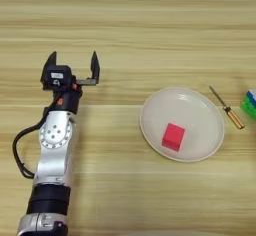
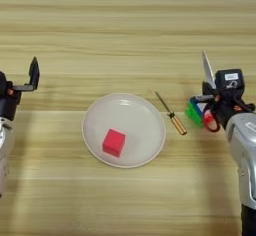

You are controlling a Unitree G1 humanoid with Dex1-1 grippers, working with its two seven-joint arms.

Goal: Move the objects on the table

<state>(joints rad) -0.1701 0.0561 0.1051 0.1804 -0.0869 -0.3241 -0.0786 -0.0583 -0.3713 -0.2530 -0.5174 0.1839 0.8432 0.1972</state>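
Two black fingers of the left gripper point(image 1: 72, 62) stand spread wide over bare light wood-grain table point(image 1: 125, 25), well left of the large round cream plate point(image 1: 200, 117) with the small red cube point(image 1: 173, 136) in it. Right gripper point(image 2: 212, 99) is clamped on the red-handled scissors point(image 2: 209, 112), blades pointing up. Just left of its fingers sits the multicoloured puzzle cube point(image 2: 194, 111), with the thin orange-handled screwdriver point(image 2: 171, 114) lying between cube and plate.

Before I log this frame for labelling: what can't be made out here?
- Puzzle cube: mostly hidden by the right pincer in the right eye view, cut by the edge in the left eye view.
- Scissors: handles largely hidden in that pincer.
- Left pincer: cut by the right eye view's edge.
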